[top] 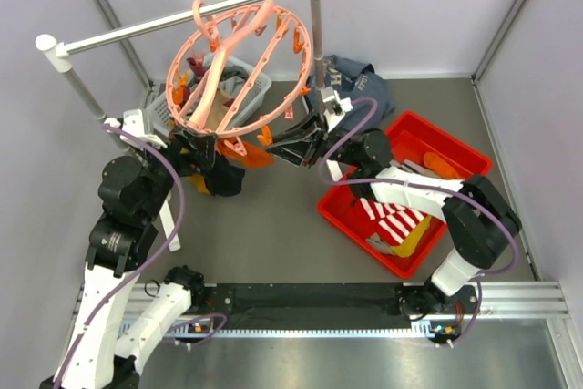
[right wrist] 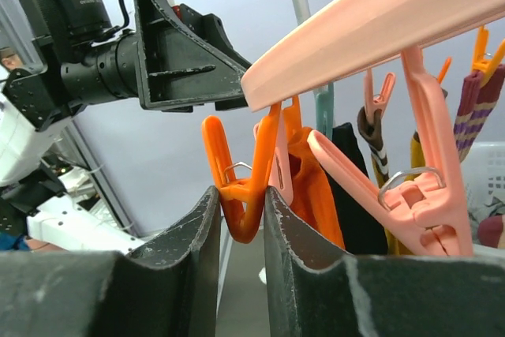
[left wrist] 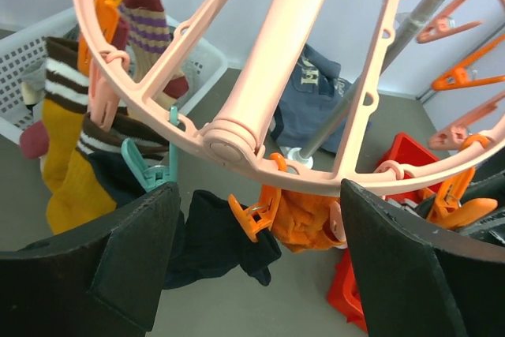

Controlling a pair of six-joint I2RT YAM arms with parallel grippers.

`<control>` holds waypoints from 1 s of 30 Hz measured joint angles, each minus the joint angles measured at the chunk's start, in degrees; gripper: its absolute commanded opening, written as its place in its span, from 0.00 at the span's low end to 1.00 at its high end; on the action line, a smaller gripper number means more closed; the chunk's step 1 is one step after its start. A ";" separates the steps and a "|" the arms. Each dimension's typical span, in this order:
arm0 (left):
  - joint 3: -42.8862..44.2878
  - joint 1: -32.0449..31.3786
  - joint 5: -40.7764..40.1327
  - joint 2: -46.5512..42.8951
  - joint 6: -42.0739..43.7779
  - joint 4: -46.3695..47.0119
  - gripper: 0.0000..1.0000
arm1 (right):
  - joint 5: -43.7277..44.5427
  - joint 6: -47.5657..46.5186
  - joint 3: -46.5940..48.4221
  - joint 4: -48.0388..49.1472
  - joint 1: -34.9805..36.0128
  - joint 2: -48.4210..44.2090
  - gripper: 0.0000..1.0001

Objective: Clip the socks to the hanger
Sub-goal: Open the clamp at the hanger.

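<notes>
Right pincer [right wrist: 241, 204] pinching an orange peg [right wrist: 237, 183] on the hanger [left wrist: 272, 57]
Striped socks [top: 393, 220] lie in the red bin [top: 455, 148] at 4 o'clock on the worktop [top: 273, 234]. The left pincer [left wrist: 259, 195] is spread under the rim. The hanger hangs at 11 o'clock with an orange sock [top: 253, 154] clipped on.

1 hanger [left wrist: 276, 53], 1 red bin [top: 419, 134], 1 white basket [left wrist: 20, 53] and 1 navy garment [top: 364, 84] are counted; at least 5 socks [left wrist: 67, 195] are hung; 1 orange peg [right wrist: 239, 222] is held in the right gripper [right wrist: 241, 195].
</notes>
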 measured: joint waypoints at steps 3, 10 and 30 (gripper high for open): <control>0.00 0.00 -1.01 1.14 0.63 0.20 0.86 | 1.68 -2.40 0.00 -1.95 0.96 -0.13 0.03; 0.02 0.00 -2.43 3.80 1.05 0.81 0.89 | 15.47 -16.26 -0.07 -16.96 7.56 -4.85 0.00; 4.98 0.00 3.74 -6.16 -4.87 -5.66 0.90 | 52.83 -45.75 10.58 -36.02 26.67 -3.87 0.00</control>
